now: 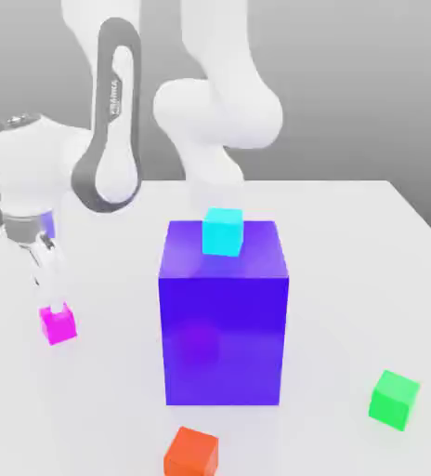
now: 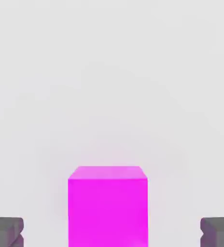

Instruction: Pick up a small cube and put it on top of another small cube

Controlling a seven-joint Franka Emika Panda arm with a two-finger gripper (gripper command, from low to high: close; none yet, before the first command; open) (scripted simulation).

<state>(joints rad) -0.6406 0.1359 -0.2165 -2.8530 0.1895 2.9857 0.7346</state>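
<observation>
The small magenta cube (image 1: 58,324) sits on the white worktop (image 1: 349,260), directly beneath the tool (image 1: 54,299) and centred between its two fingertips (image 2: 6,231), which stand wide apart on either side without touching it. Nothing is lifted yet; the grasp, the carry and the stacking all remain. The cube is plain, sharp-edged and uniformly bright pink, lying square to the released tool, well placed for a clean pinch.

white table (image 1: 349,242) bears magenta cube (image 1: 58,324), blue-violet block (image 1: 224,335), green cube (image 1: 393,399), orange-red cube (image 1: 191,453).
</observation>
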